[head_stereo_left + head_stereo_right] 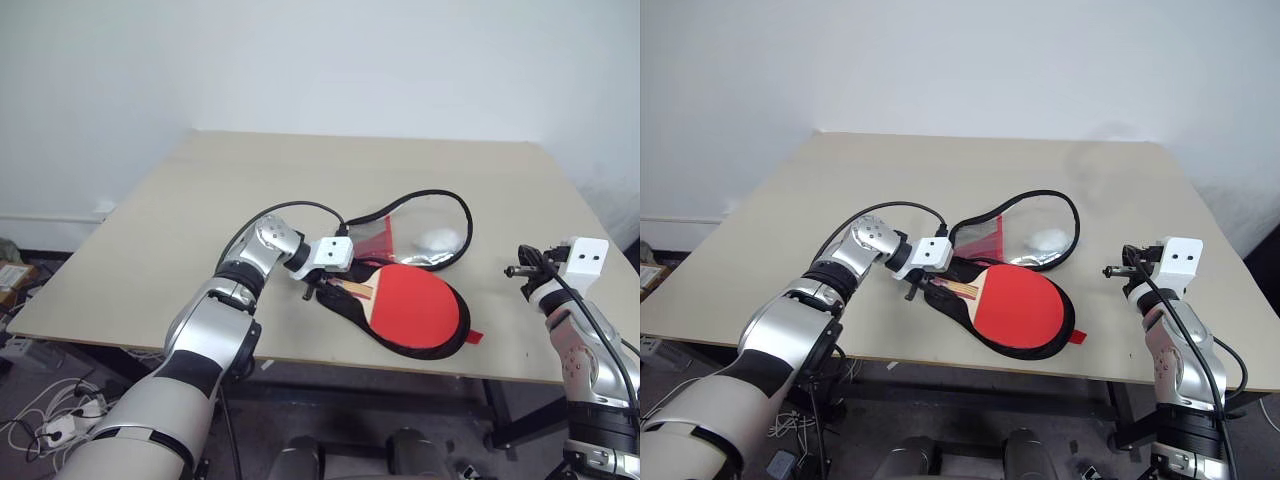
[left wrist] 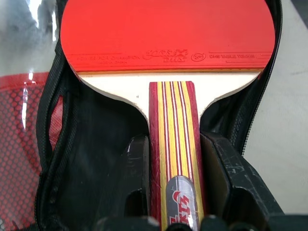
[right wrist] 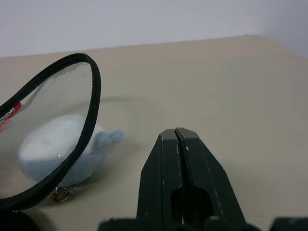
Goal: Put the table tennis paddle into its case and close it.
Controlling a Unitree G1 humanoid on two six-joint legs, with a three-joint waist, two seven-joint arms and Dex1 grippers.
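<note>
Left claw (image 2: 174, 159) clamps our paddle (image 1: 418, 306) by its handle; the blade lies in the open case (image 1: 452, 342), lid at twelve o'clock. Right claw (image 3: 179, 159), pressed together, waits at three o'clock. We should seat the handle, then release.

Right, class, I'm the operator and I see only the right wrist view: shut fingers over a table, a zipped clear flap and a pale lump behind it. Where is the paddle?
Observer: The table tennis paddle lies face up in the bottom half of the open case.
Operator: Is anything holding it?
Observer: Yes, the left gripper clamps the paddle's striped handle.
Operator: And the flap I see?
Observer: It is the case's lid, swung open beyond the paddle.
Operator: How near is my gripper?
Observer: The right gripper hovers to the right of the case, touching nothing.
</note>
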